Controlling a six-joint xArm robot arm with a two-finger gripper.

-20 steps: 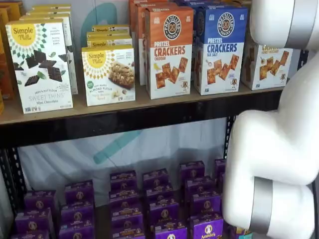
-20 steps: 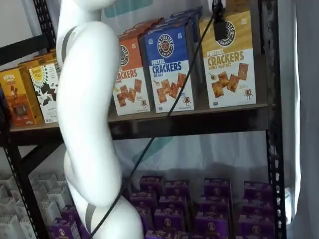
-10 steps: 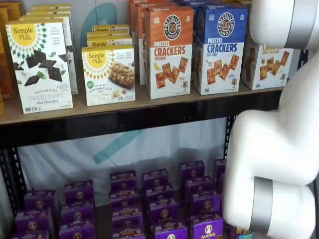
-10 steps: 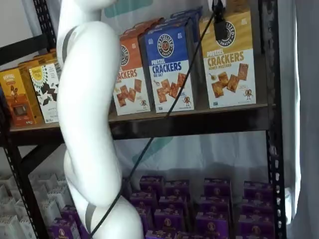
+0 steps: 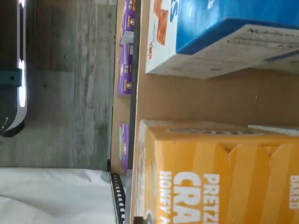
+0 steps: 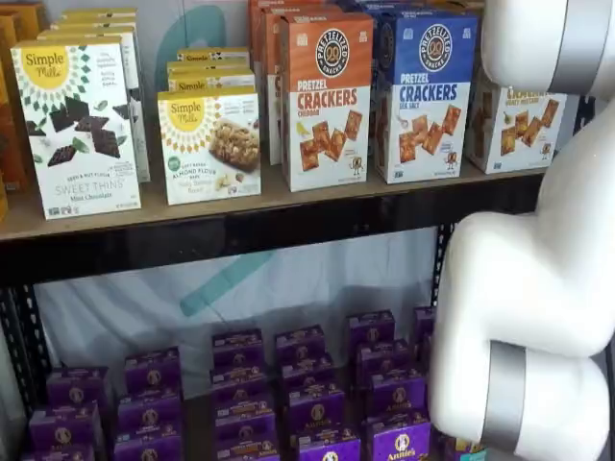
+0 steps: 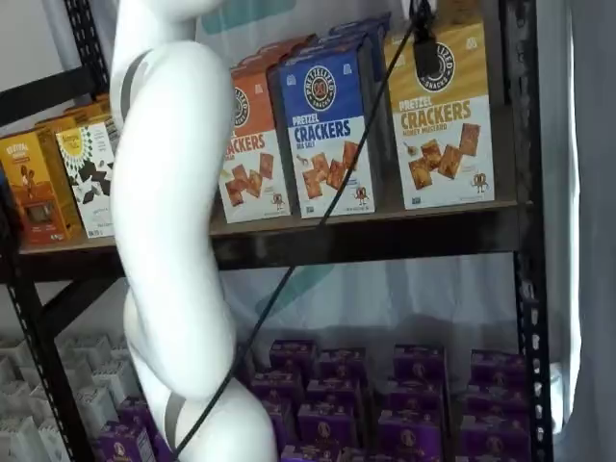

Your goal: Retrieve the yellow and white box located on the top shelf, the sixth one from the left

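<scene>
The yellow and white box [image 7: 443,125] stands at the right end of the top shelf [image 7: 318,223], beside the blue cracker box [image 7: 327,135]. In a shelf view my white arm [image 6: 538,279] covers much of the yellow and white box [image 6: 519,130]. My gripper [image 7: 424,60] shows only as one black finger hanging from above with a cable, in front of the box's yellow upper part. No gap or second finger shows. The wrist view looks closely at the yellow and white box [image 5: 219,177], with the blue box [image 5: 224,37] beside it on the tan board [image 5: 196,100].
An orange cracker box [image 6: 325,101] and white Simple Mills boxes [image 6: 82,125] fill the rest of the top shelf. Several small purple boxes [image 6: 307,394] sit on the lower level. A black upright [image 7: 525,241] stands right of the yellow box.
Almost nothing differs. The black finger stays at the yellow box's top, and the arm has shifted only very slightly.
</scene>
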